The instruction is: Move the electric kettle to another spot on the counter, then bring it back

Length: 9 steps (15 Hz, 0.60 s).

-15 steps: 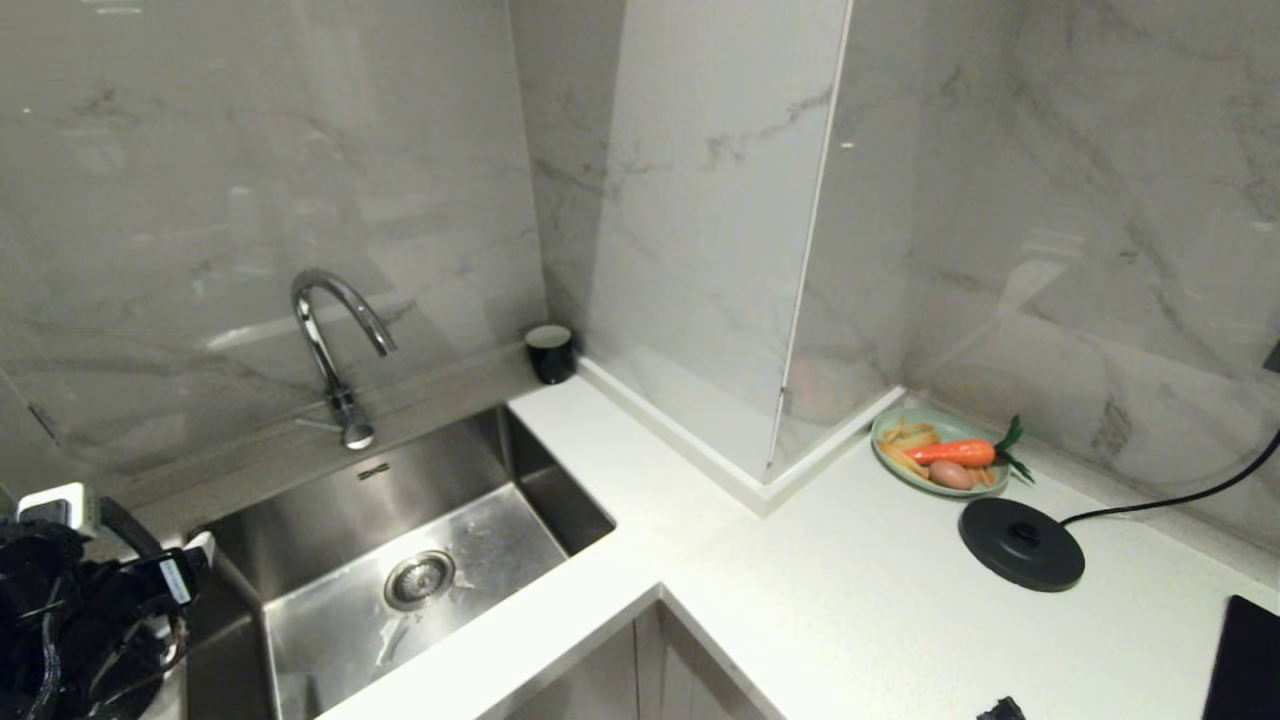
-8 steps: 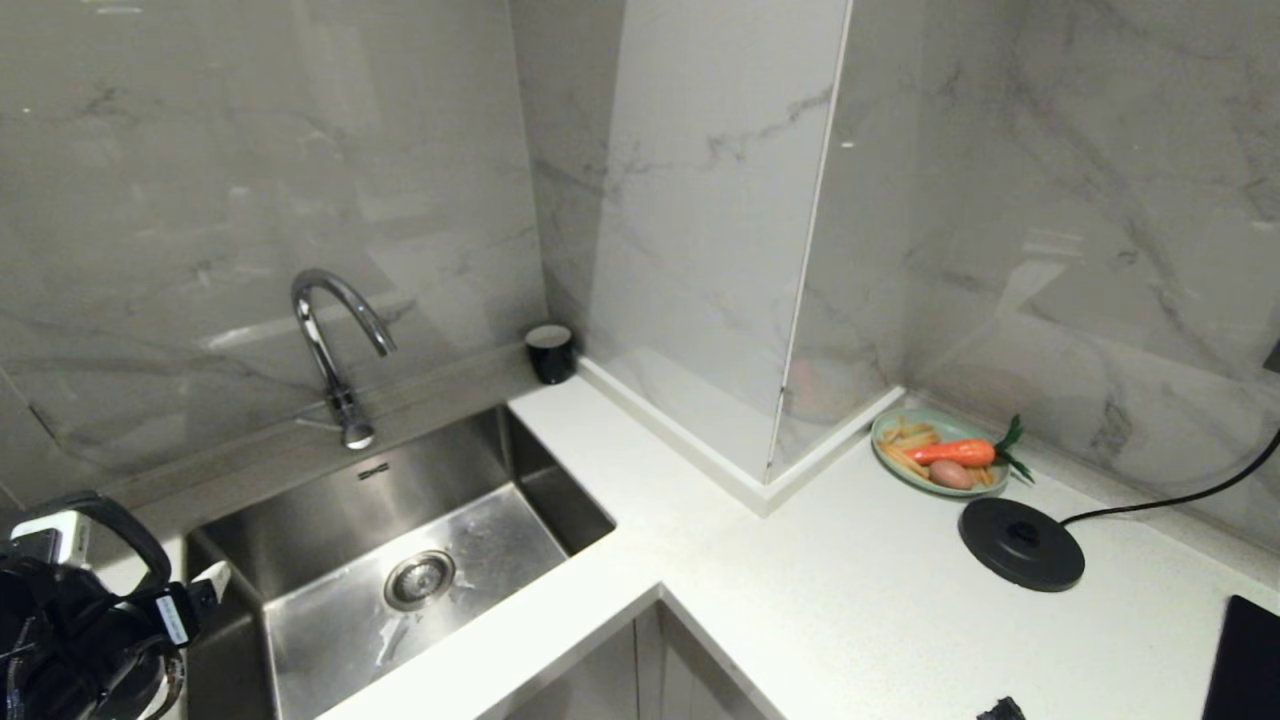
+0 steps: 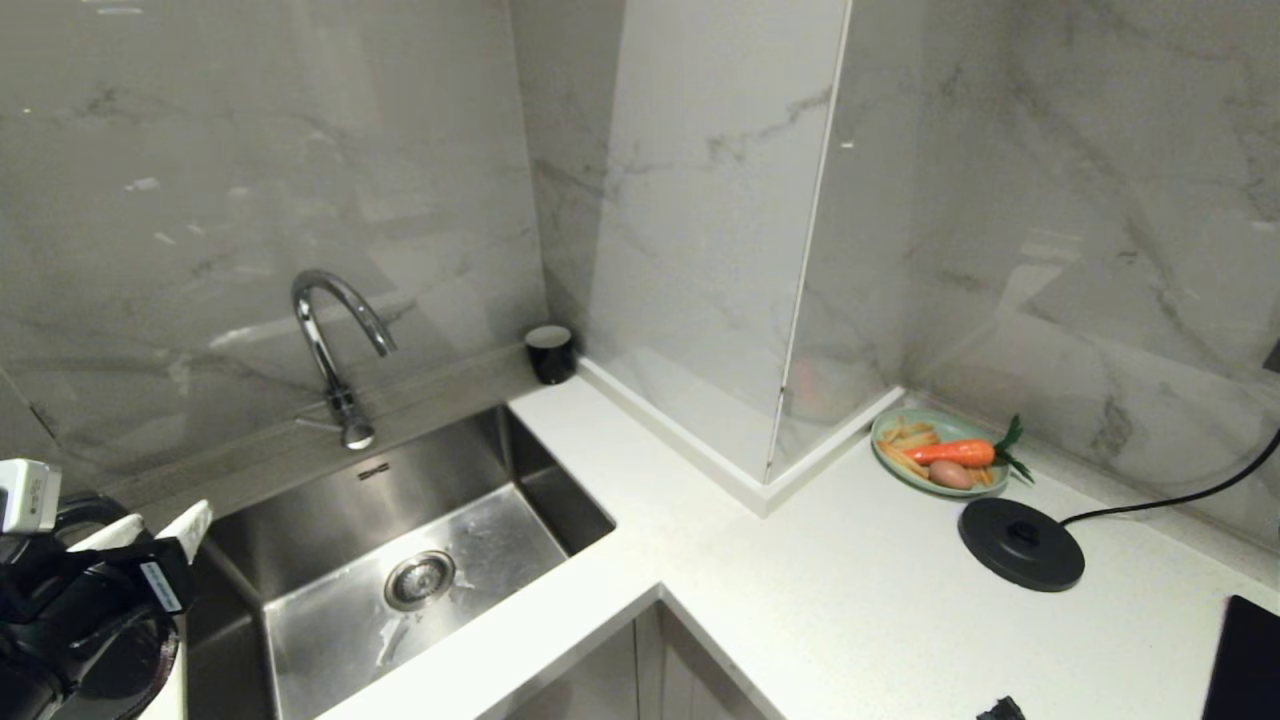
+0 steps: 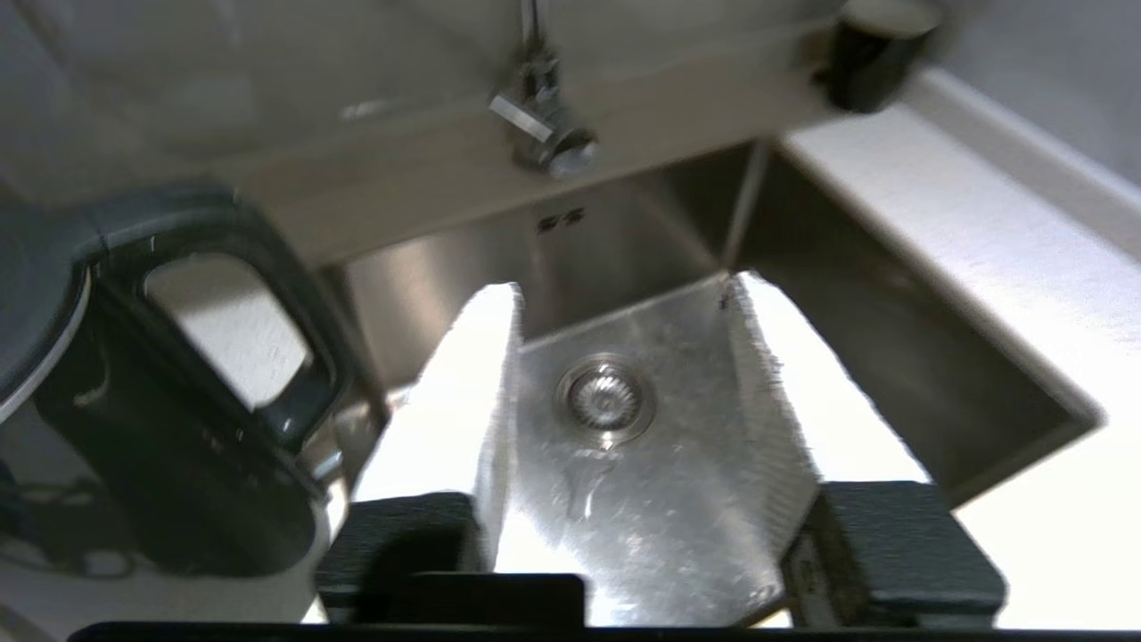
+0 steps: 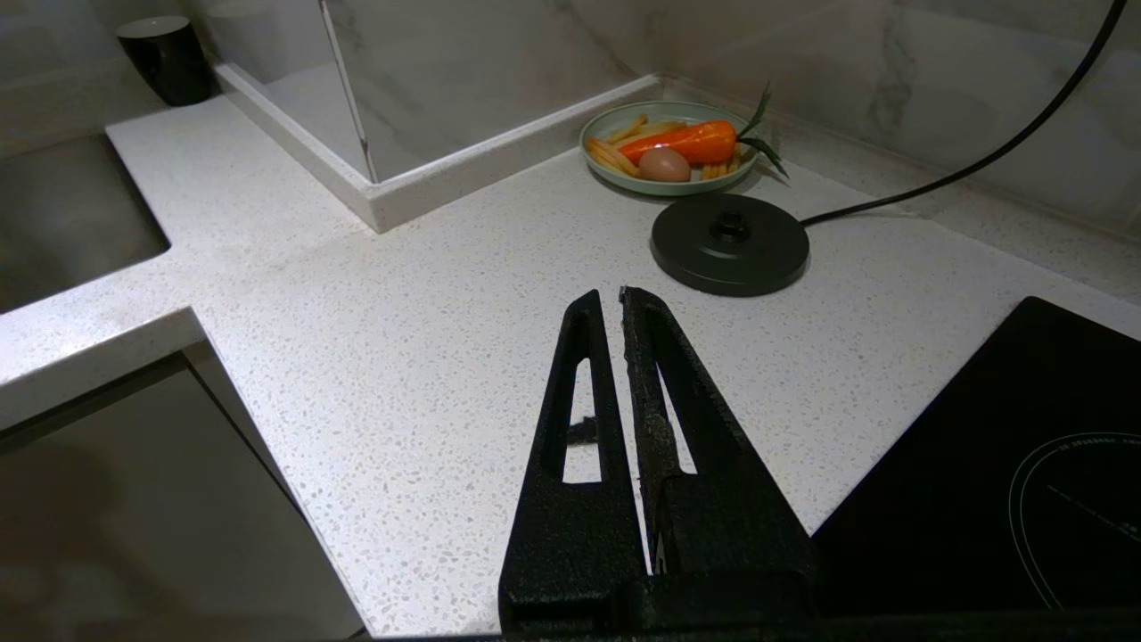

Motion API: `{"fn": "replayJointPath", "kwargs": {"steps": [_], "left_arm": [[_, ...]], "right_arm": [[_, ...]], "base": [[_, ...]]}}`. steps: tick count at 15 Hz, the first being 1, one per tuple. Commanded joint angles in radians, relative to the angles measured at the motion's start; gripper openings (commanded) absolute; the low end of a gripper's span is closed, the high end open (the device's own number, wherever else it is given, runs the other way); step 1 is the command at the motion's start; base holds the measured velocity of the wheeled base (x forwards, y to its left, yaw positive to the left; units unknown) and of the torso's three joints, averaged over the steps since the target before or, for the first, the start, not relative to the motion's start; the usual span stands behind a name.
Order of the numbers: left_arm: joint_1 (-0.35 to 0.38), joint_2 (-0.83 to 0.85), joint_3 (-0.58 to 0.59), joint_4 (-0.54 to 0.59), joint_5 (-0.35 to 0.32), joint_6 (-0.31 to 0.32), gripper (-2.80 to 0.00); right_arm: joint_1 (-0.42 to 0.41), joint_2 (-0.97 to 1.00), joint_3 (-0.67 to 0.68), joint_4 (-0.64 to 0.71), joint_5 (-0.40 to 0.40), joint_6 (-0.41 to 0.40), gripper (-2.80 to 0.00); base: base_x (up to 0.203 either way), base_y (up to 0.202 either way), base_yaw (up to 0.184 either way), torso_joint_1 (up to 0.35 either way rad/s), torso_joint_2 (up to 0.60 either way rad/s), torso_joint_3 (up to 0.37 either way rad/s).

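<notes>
Left end effector (image 4: 624,294) agape, empty

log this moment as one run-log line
left gripper: open, empty, over sink | electric kettle: left of sink, released | right gripper: shut, parked

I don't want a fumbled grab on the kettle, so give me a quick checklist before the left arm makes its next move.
1. Left tool empty: ok, its fingers stand apart with only the sink showing between them.
2. Handle between the fingers: not ok, it lies beside the tool.
3. Electric kettle standing square on the counter: cannot tell, it is partly out of view.
4. Base disc free to receive it: ok, nothing on it.
5. Right tool out of the way: ok, shut, short of the base disc.
</notes>
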State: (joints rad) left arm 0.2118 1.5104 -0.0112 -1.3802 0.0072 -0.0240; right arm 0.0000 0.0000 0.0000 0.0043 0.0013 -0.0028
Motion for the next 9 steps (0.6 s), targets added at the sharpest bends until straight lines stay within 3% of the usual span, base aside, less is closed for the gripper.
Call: {"fn": "replayJointPath", "kwargs": {"steps": [1,3,7,9], "left_arm": [[-0.040,-0.235,-0.045,0.143,0.001,0.003,-2.80],[-0.049,-0.404,-0.119,0.359,0.000,0.005,-2.80],[-0.078,-0.784,-0.337,1.012,-0.033,0.004,-2.80],[-0.097,-0.924,-0.437,1.237,-0.057,0.004,-2.80]], "right_arm": [[0.000,0.001,0.000,0.000,0.000,0.000,-2.80],[0.000,0.001,0.000,0.000,0.000,0.000,-2.80],[0.000,0.000,0.000,0.000,0.000,0.000,-2.80],[0.000,0.000,0.000,0.000,0.000,-0.001,-2.80]], "base": [[0.000,0.000,0.000,0.000,0.00,0.000],[0.000,0.000,0.000,0.000,0.00,0.000],[0.000,0.000,0.000,0.000,0.00,0.000],[0.000,0.000,0.000,0.000,0.00,0.000]]}}
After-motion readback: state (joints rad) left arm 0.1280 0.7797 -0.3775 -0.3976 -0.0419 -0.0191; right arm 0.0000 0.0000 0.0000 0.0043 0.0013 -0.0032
